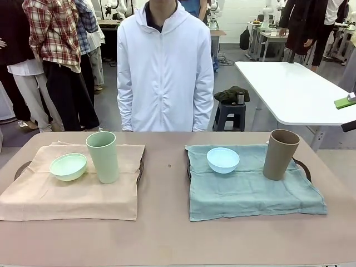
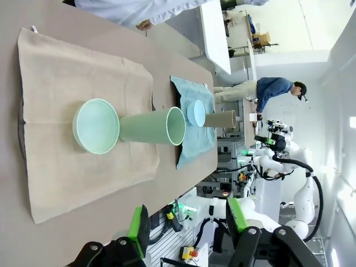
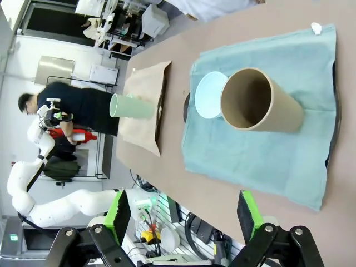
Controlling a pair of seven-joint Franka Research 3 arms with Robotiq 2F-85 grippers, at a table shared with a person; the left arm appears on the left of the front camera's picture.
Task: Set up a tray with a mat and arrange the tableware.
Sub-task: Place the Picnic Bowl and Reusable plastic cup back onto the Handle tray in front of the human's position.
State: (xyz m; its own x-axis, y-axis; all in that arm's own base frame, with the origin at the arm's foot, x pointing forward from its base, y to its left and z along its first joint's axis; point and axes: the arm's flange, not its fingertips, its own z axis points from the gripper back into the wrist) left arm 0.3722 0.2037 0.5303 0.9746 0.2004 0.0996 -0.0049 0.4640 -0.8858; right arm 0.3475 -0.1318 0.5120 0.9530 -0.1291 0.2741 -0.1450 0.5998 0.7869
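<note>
Two bowls (image 1: 68, 166), two cups (image 1: 103, 157), unlabelled

The front view looks level across the table (image 1: 167, 233) from the robot's side toward a person in a white jacket (image 1: 165, 67) at the far edge, taking in both trays side by side.

The left wrist view sits high above the table's left end, rolled a quarter turn — the left gripper (image 2: 186, 225) rises at the bottom, and the beige mat (image 2: 83, 117) lies near, the teal mat (image 2: 194, 130) farther off.

The right wrist view mirrors it from the right end, over the right gripper (image 3: 183, 219), closest to the brown cup (image 3: 261, 103).

All three share the pale green cup (image 1: 103, 157) and light blue bowl (image 1: 223, 159).
</note>
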